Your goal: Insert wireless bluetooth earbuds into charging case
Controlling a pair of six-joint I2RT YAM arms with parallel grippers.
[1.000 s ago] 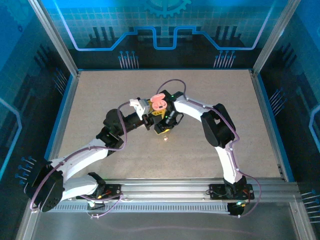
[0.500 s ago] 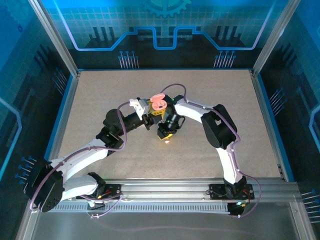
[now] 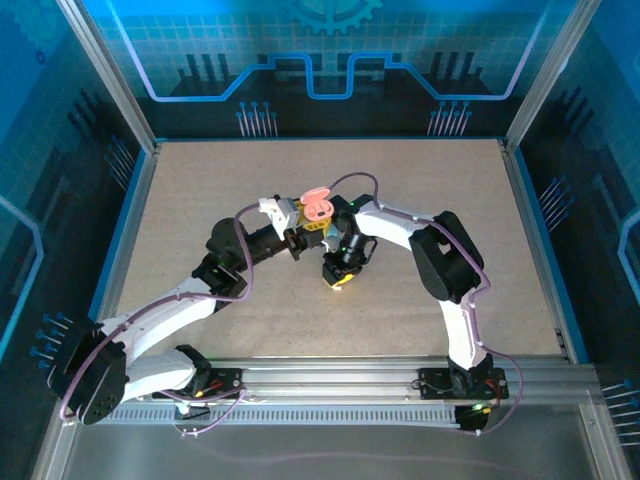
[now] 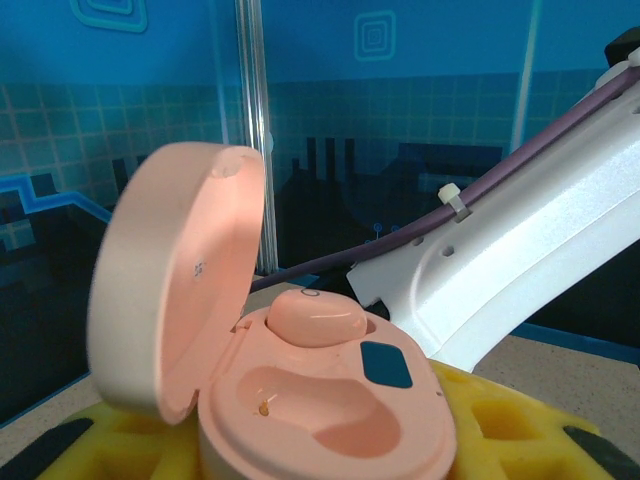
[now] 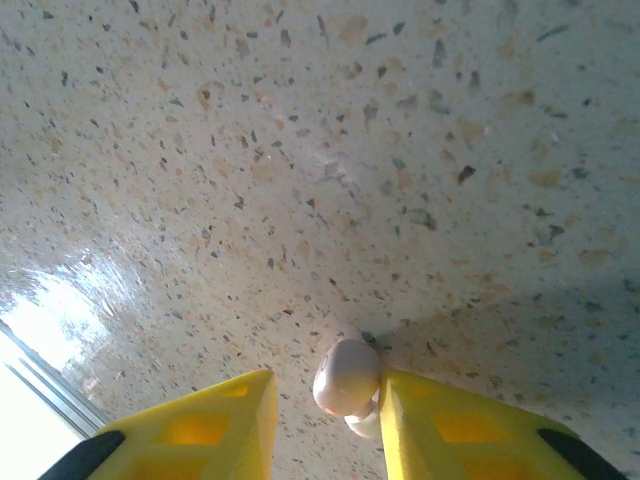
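Charging case: the pink charging case (image 3: 317, 205) (image 4: 330, 425) is held up off the table (image 3: 200, 200), over its middle. The lid (image 4: 180, 290) is swung open and stands upright at one side.
Left gripper: the left gripper (image 3: 313, 222) clamps the case's base between yellow fingers (image 4: 510, 425), with the jaws narrow and closed on the body.
Seated earbud: the seated earbud (image 4: 315, 317), pink, sits in the far well of the case, beside a small dark blue panel.
Near well: the near well (image 4: 300, 405) of the case is bare, with a small contact showing at its bottom.
Right gripper: the right gripper (image 3: 341, 276) (image 5: 327, 392) is lower than the case, on the side toward the arm bases, pointing down at the table. Its jaws stand partly apart.
Loose earbud: the loose earbud (image 5: 346, 375), pale pink, is at the table surface between the right gripper's yellow fingers (image 5: 450, 430). It touches one finger, and a clear gap separates it from the other.
Right arm: the white right arm (image 4: 520, 250), with its purple cable, passes just behind the case.
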